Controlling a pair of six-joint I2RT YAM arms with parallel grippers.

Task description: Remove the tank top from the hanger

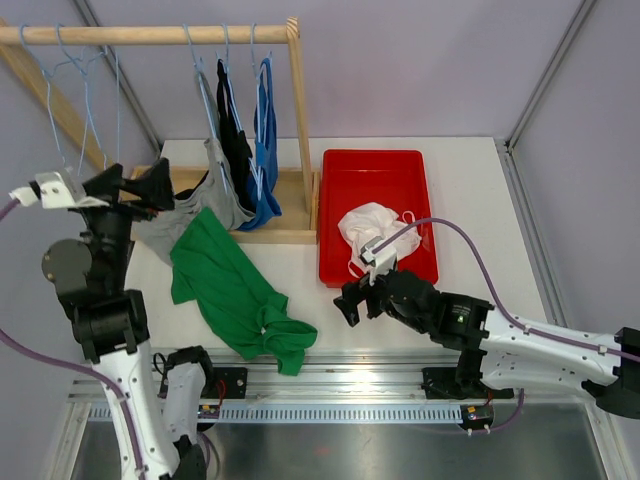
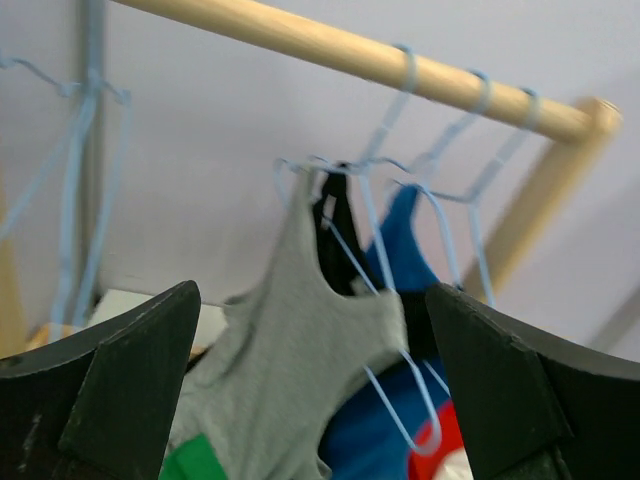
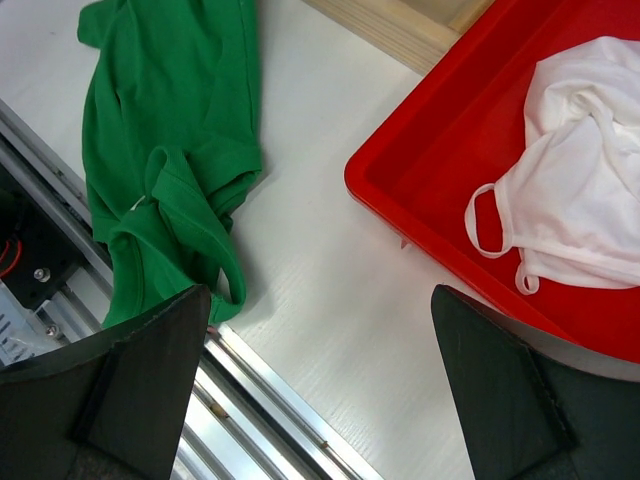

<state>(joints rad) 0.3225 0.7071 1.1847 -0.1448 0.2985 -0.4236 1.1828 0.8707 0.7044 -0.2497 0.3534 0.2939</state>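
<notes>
- Evidently unfinished: grey tank top (image 2: 300, 330) hung by one shoulder on its blue hanger (image 2: 372, 225) under the wooden rail (image 2: 330, 48); the lift-off was judged the whole remaining job.
- Left gripper (image 1: 130, 185) was raised just beside it, jaws wide apart, empty.
- Right gripper (image 1: 360, 300) hovered low over the table (image 1: 460, 200), also spread, holding nothing.
- Green shirt (image 1: 225, 285) lay loose on the table.

A wooden rail (image 1: 150, 35) at the far left carries bare hangers (image 1: 75, 70), a grey tank top (image 1: 222, 190), a black garment (image 1: 235, 135) and a blue garment (image 1: 266, 140). The left gripper (image 1: 135, 188), jaws apart, is raised beside the grey fabric. A green shirt (image 1: 235, 290) lies crumpled on the counter (image 1: 470, 200). To the right, a red tray (image 1: 375, 165) holds a white garment (image 1: 372, 225), and the right gripper (image 1: 358, 302) is at the tray's near edge.
</notes>
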